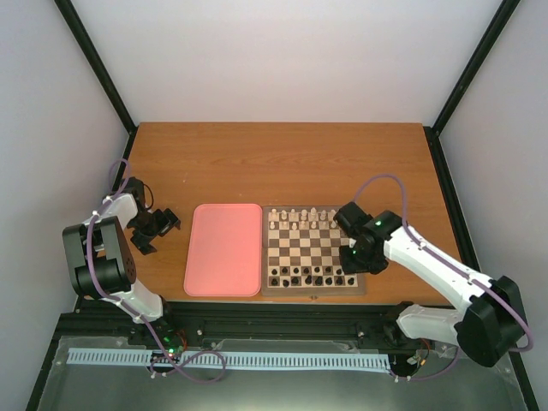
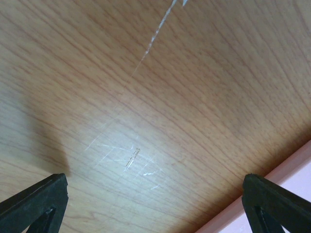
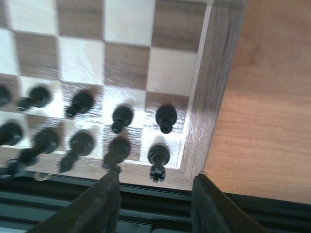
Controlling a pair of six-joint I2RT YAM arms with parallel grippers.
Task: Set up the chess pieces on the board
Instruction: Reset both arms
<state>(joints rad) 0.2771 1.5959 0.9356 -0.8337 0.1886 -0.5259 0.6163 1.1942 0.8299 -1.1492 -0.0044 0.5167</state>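
The board [image 1: 312, 250] lies mid-table. Cream chess pieces [image 1: 300, 219] fill its two far rows and dark chess pieces [image 1: 308, 275] its two near rows. My right gripper [image 1: 355, 257] hovers over the board's near right corner. In the right wrist view it [image 3: 155, 191] is open and empty, with a dark rook [image 3: 158, 158] on the corner square just above the gap and a row of dark pawns [image 3: 166, 116] beyond. My left gripper [image 1: 163, 224] is off to the left of the tray. In the left wrist view it [image 2: 155, 204] is open and empty over bare wood.
A plain pink tray [image 1: 224, 248] lies against the board's left side; its edge shows in the left wrist view [image 2: 291, 167]. The wooden table [image 1: 282, 163] stretches behind both. A black frame rail [image 3: 146, 208] runs along the near table edge.
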